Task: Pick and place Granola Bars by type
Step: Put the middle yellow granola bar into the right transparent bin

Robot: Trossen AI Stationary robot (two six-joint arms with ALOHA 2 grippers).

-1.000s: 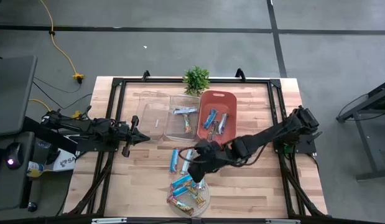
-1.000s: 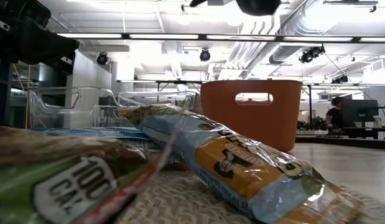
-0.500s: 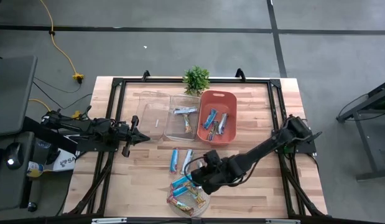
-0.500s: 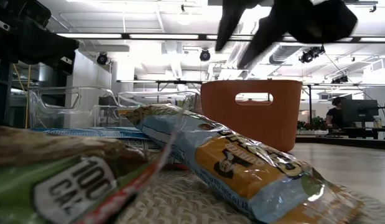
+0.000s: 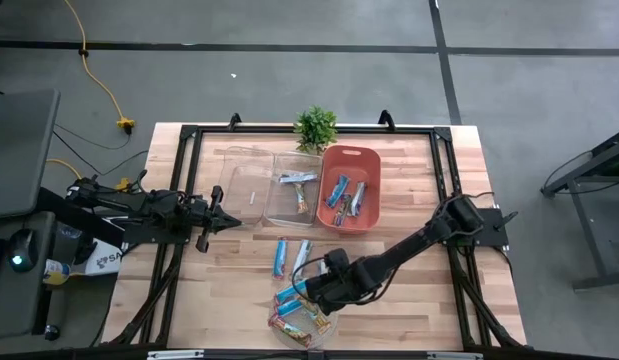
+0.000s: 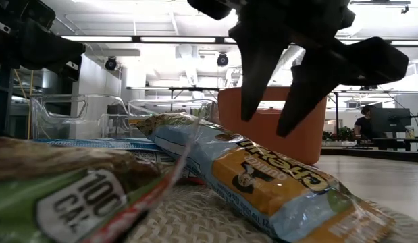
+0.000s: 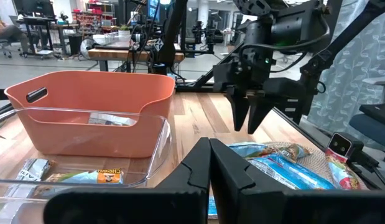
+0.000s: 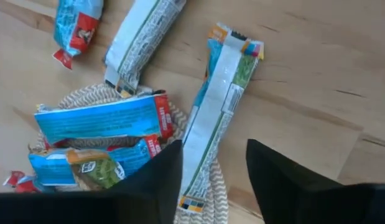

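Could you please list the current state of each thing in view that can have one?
Right end effector: open, empty, poised over a granola bar lying half on the woven mat.
Left end effector: shut, idle at the table's left.
Orange bin: holds bars.
Middle clear bin: holds bars.
Left clear bin: no bars visible.

The floor around the wooden table is grey, with dark lines across it. A yellow cable lies at the upper left. In the low view, long ceiling lights and silver pipes run across the top.
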